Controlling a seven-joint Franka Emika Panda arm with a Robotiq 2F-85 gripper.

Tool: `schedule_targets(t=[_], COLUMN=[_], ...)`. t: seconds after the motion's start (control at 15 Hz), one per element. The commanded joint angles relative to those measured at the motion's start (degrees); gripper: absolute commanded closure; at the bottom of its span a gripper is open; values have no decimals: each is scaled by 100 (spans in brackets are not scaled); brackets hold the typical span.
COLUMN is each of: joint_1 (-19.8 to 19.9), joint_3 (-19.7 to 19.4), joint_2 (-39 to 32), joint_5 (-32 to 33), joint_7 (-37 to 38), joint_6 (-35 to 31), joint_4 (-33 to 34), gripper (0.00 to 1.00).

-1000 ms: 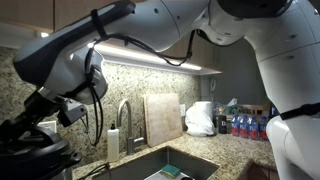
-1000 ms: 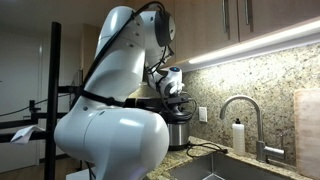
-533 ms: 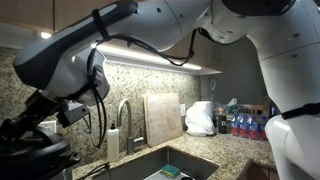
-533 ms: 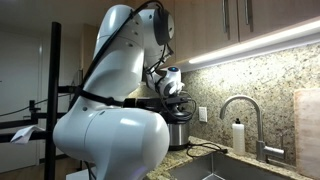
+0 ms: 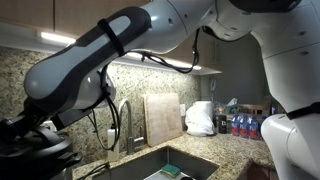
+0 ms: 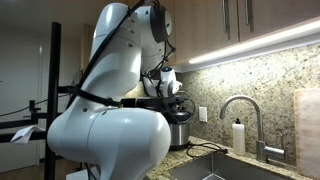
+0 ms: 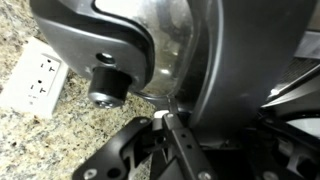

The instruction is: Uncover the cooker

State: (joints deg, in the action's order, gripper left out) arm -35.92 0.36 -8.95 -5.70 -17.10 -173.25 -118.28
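Note:
The cooker (image 6: pixel 179 128) stands on the granite counter against the backsplash, black with a shiny steel band. My gripper (image 6: pixel 171 88) hangs just above it. In the wrist view the black domed lid (image 7: pixel 250 60) fills the right side, shut on the steel body (image 7: pixel 176 50). A black part with a round knob (image 7: pixel 108 92) shows at the left. My gripper (image 7: pixel 205 120) is partly open around the lid's handle, one finger (image 7: pixel 172 125) on each side of it. In an exterior view the cooker (image 5: pixel 35 155) is a dark mass at the lower left.
A wall outlet (image 7: pixel 35 75) sits on the backsplash beside the cooker. A sink with faucet (image 6: pixel 240 105) and soap bottle (image 6: pixel 238 135) lies to the right. A cutting board (image 5: pixel 163 118), a white bag (image 5: pixel 200 118) and bottles (image 5: pixel 245 125) stand further along. Cabinets hang overhead.
The arm has swung a little, keeping the gripper at about the same height over the cooker. The jaws closed a touch early on, then held.

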Motion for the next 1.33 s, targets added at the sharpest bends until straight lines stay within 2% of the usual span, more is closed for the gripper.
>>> schedule_targets(t=[0.0, 0.27, 0.67, 0.8, 0.87, 0.93, 1.0, 1.27], joint_1=[-332, -545, -859, -849, -150, -18, 203, 959], joint_3=[-604, -813, -1096, -988, -257, -141, 69, 756], joint_2=[212, 324, 796, 862, 874, 912, 923, 845], joint_5=[872, 1197, 2310, 2177, 2062, 1935, 1828, 1590], joint_7=[883, 1301, 1948, 1812, 1749, 1680, 1627, 1481], joint_6=[-60, 130, 1268, 1687, 1793, 1865, 1852, 1638], joint_4=[-84, -30, 220, 276, 279, 219, 178, 127], gripper=[87, 87, 87, 88, 89, 91, 89, 88])
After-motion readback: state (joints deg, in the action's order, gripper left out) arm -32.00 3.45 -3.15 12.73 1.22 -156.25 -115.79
